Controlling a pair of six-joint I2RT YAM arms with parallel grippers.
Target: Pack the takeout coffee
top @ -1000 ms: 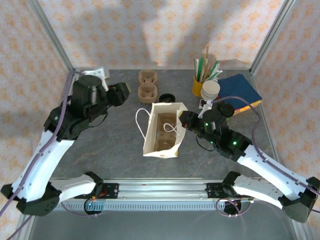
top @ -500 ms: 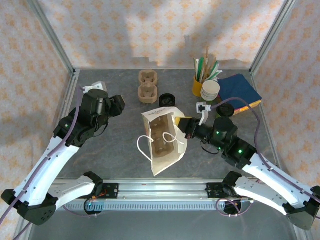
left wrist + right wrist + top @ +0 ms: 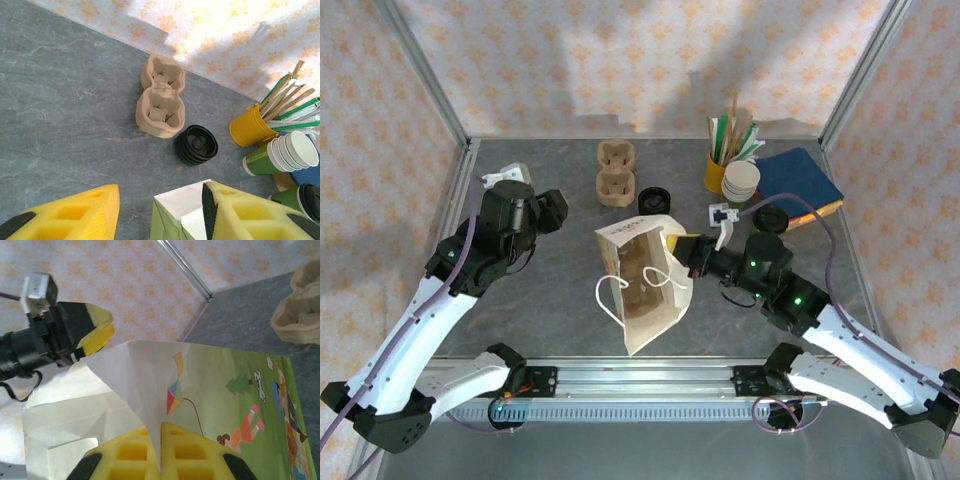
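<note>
The takeout coffee (image 3: pixel 770 218), a green cup with a black lid, stands at the right by the blue napkins; its lid shows at the corner of the left wrist view (image 3: pixel 309 199). The white paper bag (image 3: pixel 642 290) leans in the middle of the table, mouth up, with a brown carrier inside. My right gripper (image 3: pixel 681 249) is shut on the bag's right rim (image 3: pixel 150 405), the paper pinched between its yellow pads. My left gripper (image 3: pixel 558 208) hovers open left of the bag, and the bag's white corner (image 3: pixel 186 205) shows below between its fingers, untouched.
Two cardboard cup carriers (image 3: pixel 615 172) and a stack of black lids (image 3: pixel 653 200) lie behind the bag. A yellow cup of sticks and straws (image 3: pixel 718 168), lidless stacked cups (image 3: pixel 741 180) and blue napkins (image 3: pixel 802 178) stand at the back right. Metal frame posts border the table.
The right gripper has pulled the bag's rim nearer and turned the bag, so it now leans toward the front. The left gripper has come down and a little forward, no nearer the bag.
</note>
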